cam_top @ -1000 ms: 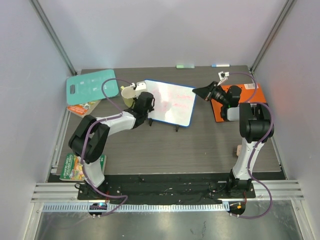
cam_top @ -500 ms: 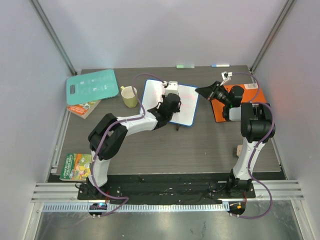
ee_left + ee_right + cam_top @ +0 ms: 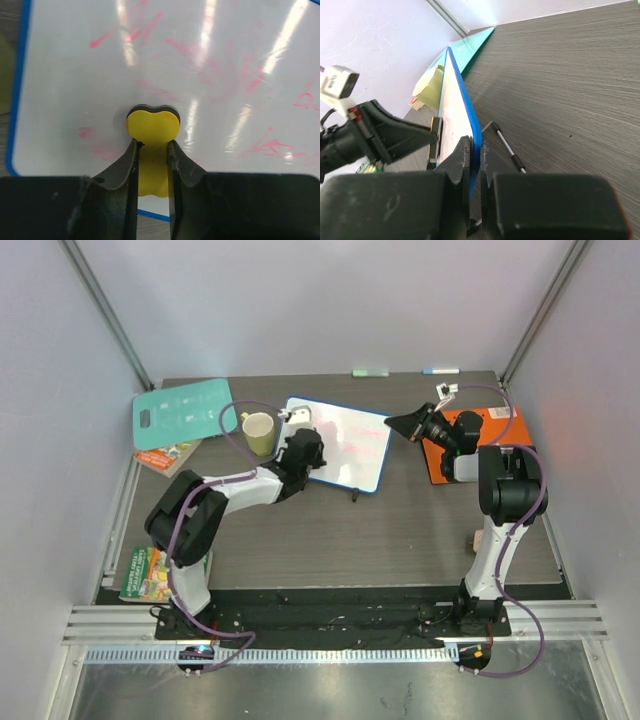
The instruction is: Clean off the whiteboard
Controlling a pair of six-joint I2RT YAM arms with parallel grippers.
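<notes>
Swept back leftward in the last half-sec., the left tool (image 3: 300, 450) now sits over the whiteboard's (image 3: 345, 445) left part, clamped on a yellow eraser (image 3: 152, 127) whose face presses the white surface amid smeared red marks. The right tool (image 3: 400, 424) pinches the board's blue right edge, jaws closed on the frame. The board stands tilted at the far-centre of the desk (image 3: 400, 530), btwn. a yellow mug (image 3: 258, 432) on its left and an orange folder (image 3: 490, 430) on its right.
</notes>
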